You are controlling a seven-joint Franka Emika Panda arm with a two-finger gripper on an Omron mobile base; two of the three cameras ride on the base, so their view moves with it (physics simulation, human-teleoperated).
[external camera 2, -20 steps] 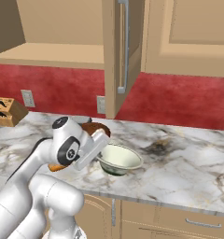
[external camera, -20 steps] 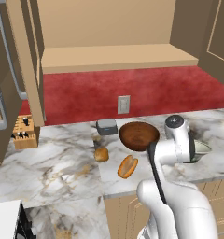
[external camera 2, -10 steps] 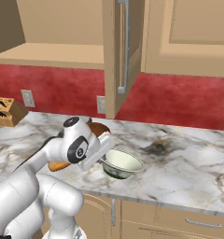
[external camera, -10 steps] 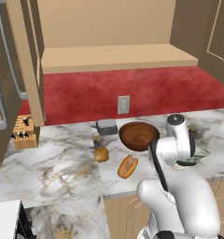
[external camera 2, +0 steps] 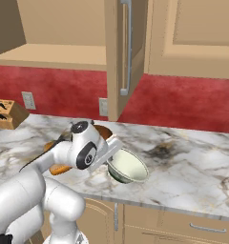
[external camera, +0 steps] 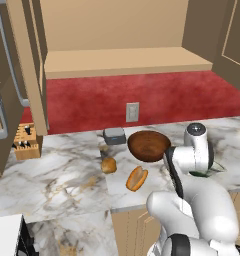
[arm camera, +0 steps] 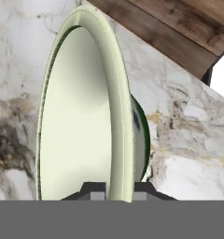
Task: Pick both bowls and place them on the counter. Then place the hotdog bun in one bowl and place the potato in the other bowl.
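Marble counter (external camera 2: 192, 171) carried the cream bowl (external camera 2: 127, 166), tilted, its rim pinched in my pincer (arm camera: 117, 190). I judged best: level it, let go gently, beside brown bowl (external camera: 148, 145).

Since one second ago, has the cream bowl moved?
Yes. In the right base view the cream bowl, at the tool, has shifted right along the counter, nearer the dark stain.

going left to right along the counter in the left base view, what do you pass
knife block → potato → bun → brown bowl → gripper at the cream bowl
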